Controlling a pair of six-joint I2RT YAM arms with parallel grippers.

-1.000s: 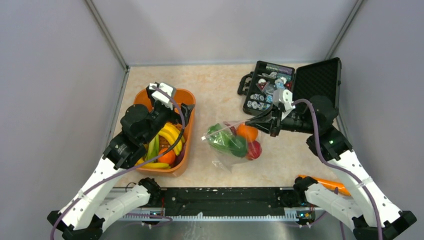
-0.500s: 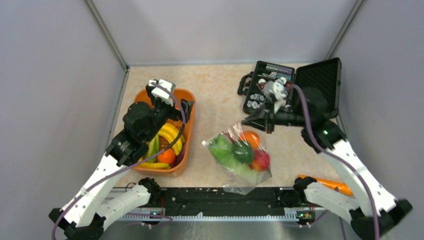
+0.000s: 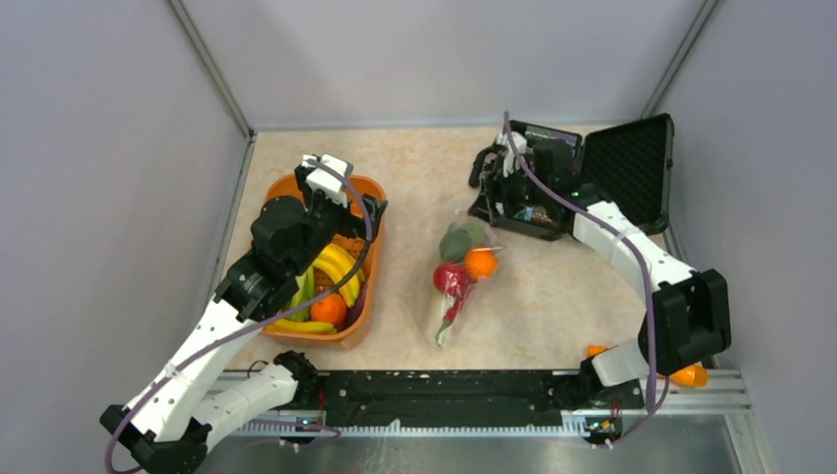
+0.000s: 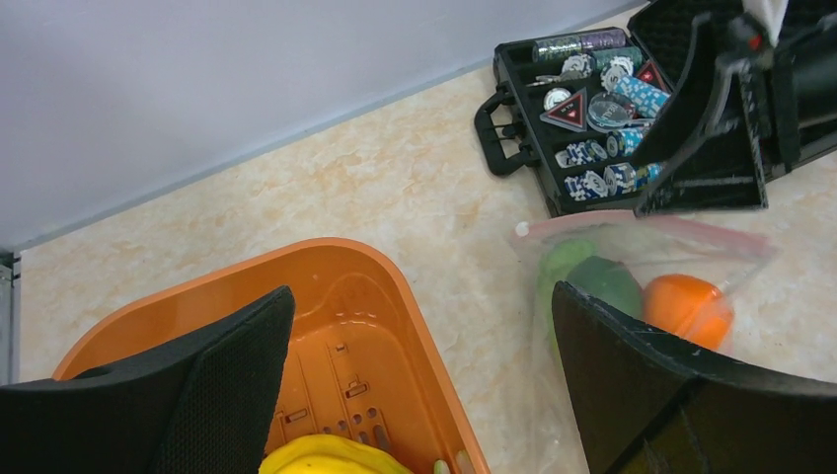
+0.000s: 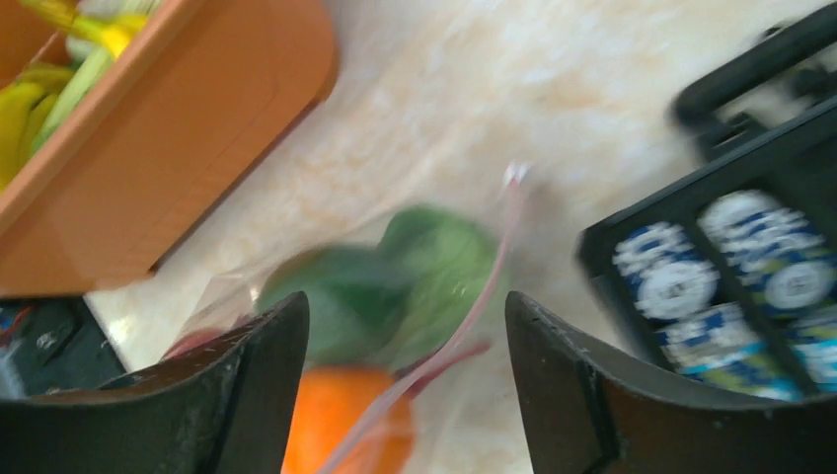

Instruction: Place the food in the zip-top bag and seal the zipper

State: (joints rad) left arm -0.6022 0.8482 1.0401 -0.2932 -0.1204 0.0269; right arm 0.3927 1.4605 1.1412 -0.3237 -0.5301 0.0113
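Note:
The clear zip-top bag (image 3: 457, 281) lies on the table's middle holding food: a green piece (image 3: 462, 240), an orange (image 3: 481, 263) and a red piece (image 3: 451, 279). My right gripper (image 3: 494, 193) hovers open just beyond the bag, at the black case's near corner. In the blurred right wrist view its gripper (image 5: 405, 385) straddles the pink zipper (image 5: 484, 296) from above without pinching it. My left gripper (image 3: 360, 212) is wide open over the orange tub (image 3: 378, 237), which holds bananas (image 3: 336, 267) and an orange (image 3: 328, 309). In the left wrist view the gripper (image 4: 424, 385) is empty above a banana (image 4: 326, 459).
An open black case (image 3: 627, 158) with poker chips (image 3: 538, 193) stands at the back right, under my right wrist. An orange object (image 3: 681, 373) lies at the near right edge. Grey walls close off the left, right and back of the table.
My right gripper opened and let go of the bag, then pulled back toward the black case. The bag dropped and now lies narrow and lengthwise. The left arm barely moved.

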